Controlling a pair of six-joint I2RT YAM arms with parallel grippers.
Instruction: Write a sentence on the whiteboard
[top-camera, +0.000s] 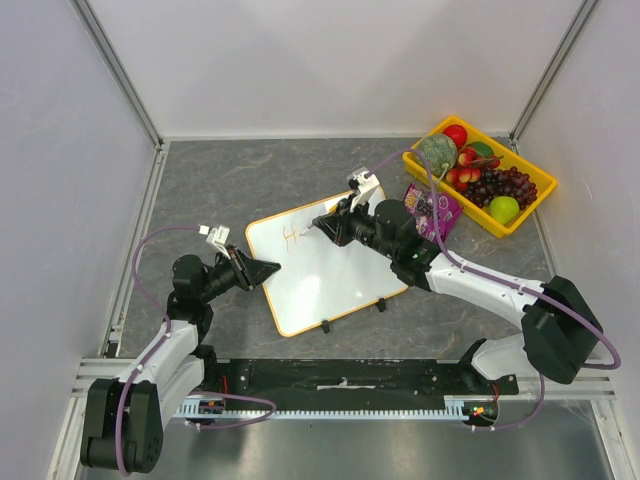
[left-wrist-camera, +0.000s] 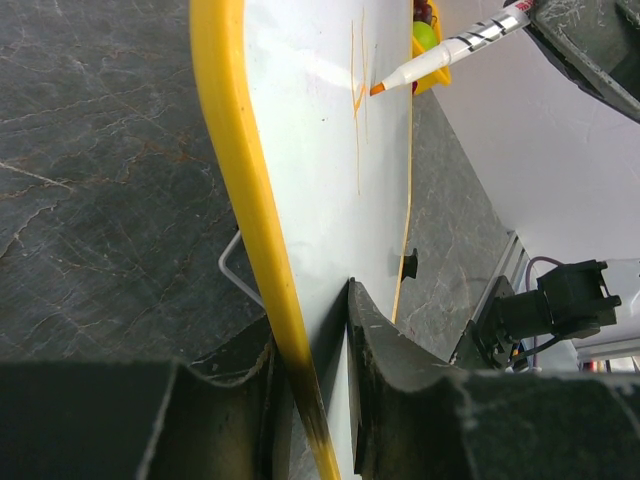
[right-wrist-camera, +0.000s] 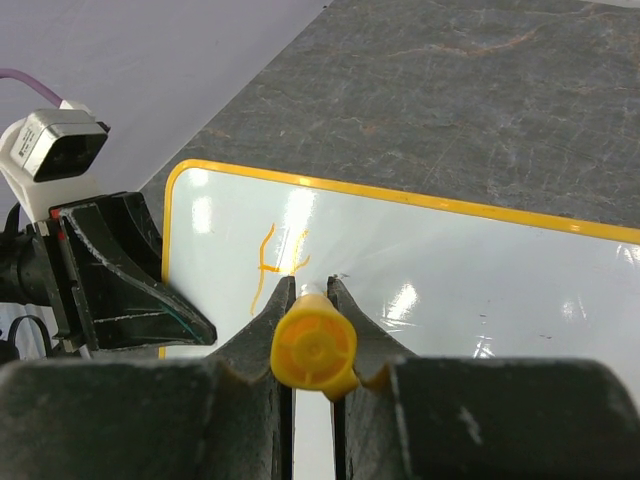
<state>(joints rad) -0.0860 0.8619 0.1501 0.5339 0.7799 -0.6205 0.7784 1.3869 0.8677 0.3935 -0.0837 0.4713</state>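
whiteboard (top-camera: 330, 285) on table (top-camera: 230, 180), tray (top-camera: 528, 211) behind, right

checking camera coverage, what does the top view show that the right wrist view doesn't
Only the top view: the fruit tray, the purple packet, the board's two black clips and both arms whole. Both: the yellow end of the marker, clamped in the right gripper, the whiteboard, the orange strokes on it, and the left gripper at the board's edge.
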